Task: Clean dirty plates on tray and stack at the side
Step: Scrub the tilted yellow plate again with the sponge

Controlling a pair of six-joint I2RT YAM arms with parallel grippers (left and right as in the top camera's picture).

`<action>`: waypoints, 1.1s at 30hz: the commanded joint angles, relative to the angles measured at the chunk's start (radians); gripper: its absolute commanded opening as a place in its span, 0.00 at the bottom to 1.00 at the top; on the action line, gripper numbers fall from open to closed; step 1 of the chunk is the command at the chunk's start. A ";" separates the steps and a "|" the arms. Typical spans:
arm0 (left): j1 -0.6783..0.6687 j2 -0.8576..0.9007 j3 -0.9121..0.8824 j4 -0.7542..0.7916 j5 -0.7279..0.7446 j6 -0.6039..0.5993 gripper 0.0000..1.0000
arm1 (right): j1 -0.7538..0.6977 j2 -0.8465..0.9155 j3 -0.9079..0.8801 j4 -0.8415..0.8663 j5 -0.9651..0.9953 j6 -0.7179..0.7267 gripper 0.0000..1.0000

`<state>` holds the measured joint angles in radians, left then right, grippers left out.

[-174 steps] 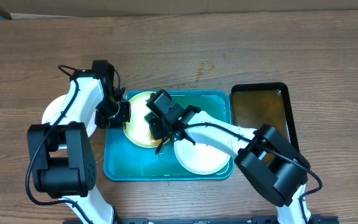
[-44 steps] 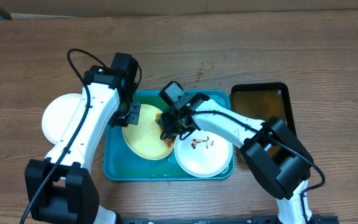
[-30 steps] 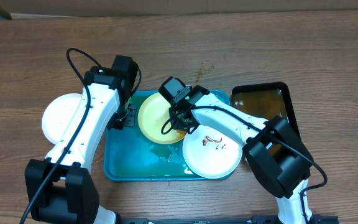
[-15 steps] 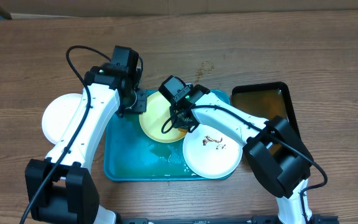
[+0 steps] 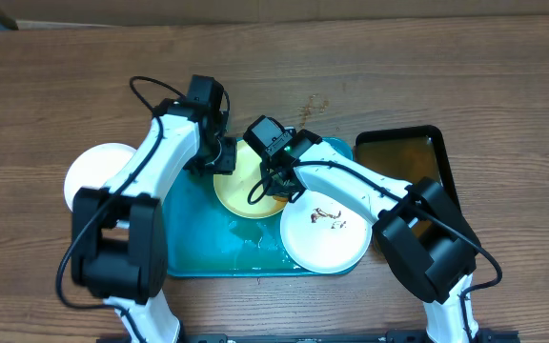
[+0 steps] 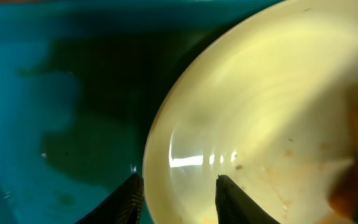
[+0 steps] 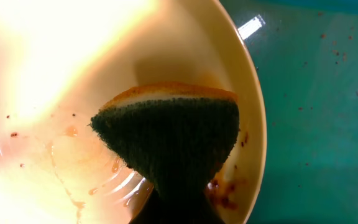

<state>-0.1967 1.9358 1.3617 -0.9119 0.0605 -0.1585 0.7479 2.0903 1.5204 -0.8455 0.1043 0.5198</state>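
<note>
Pale yellow plate (image 5: pixel 239 193): I am pressing my right gripper's (image 5: pixel 274 183) clamped sponge (image 7: pixel 173 140) into it while my left gripper (image 6: pixel 179 198), jaws parted, is straddling its left rim, probably to steady it.

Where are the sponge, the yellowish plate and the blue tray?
sponge (image 7: pixel 173 134): right wrist view, on its dark scrubbing face.
yellowish plate (image 5: pixel 236 198): overhead view, on the bare inner surface near its front-left rim.
blue tray (image 5: pixel 203 243): overhead view, on the wet bare floor toward its left side.

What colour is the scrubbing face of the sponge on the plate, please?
The sponge is dark green over an orange layer, clearest in the right wrist view.
</note>
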 commanded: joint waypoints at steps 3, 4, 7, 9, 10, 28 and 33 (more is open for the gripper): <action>0.000 0.081 -0.005 0.011 0.010 -0.001 0.38 | -0.003 0.000 0.032 0.005 0.014 -0.002 0.04; 0.000 0.093 -0.005 0.012 0.010 0.002 0.29 | -0.003 0.000 0.032 0.005 0.015 -0.002 0.04; 0.001 0.114 -0.005 0.001 0.000 0.002 0.04 | -0.003 0.000 0.032 0.005 0.015 -0.002 0.04; 0.002 0.114 -0.005 -0.016 -0.025 0.001 0.04 | -0.003 0.000 0.032 0.006 0.016 -0.003 0.04; 0.002 0.114 -0.005 -0.023 -0.040 0.001 0.04 | -0.003 0.000 0.032 0.007 0.019 -0.003 0.04; 0.131 0.114 -0.005 -0.158 -0.067 -0.051 0.04 | -0.003 0.001 -0.093 0.160 -0.027 0.005 0.04; 0.129 0.114 -0.005 -0.159 -0.066 -0.051 0.04 | -0.003 0.001 -0.114 0.178 -0.032 0.005 0.04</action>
<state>-0.0750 2.0144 1.3701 -1.0679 0.0494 -0.1852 0.7486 2.0899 1.4460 -0.6495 0.0666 0.5236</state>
